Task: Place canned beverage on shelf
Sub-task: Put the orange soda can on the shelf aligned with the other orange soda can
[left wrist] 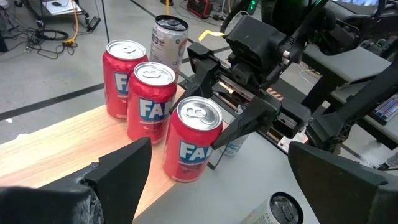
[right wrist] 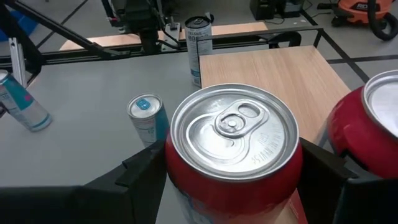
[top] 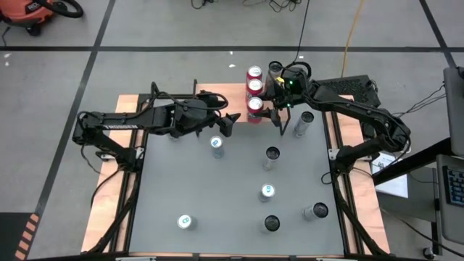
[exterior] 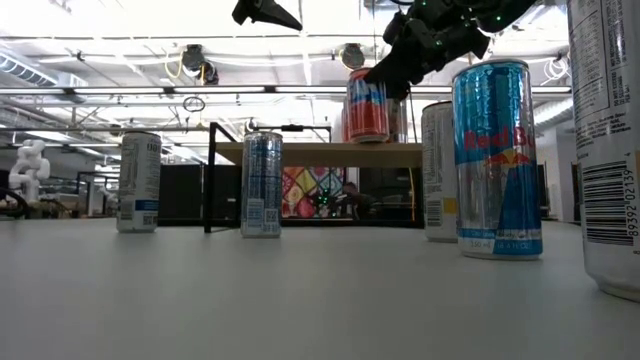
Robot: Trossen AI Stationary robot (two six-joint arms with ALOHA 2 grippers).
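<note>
Three red cans [top: 254,88] on shelf [top: 230,96]; right gripper [right wrist: 233,180] jaws straddle nearest can, contact unclear. Left gripper [top: 230,123] jaws spread, empty.

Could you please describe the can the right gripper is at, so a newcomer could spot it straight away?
Find the wooden shelf at the table's far edge, where three red cans stand in a row. It is the red can nearest the table's middle, the only one flanked by the right gripper.

"Red Bull" on blue-silver can [exterior: 497,158], "FA" on red cans [left wrist: 189,148]
</note>
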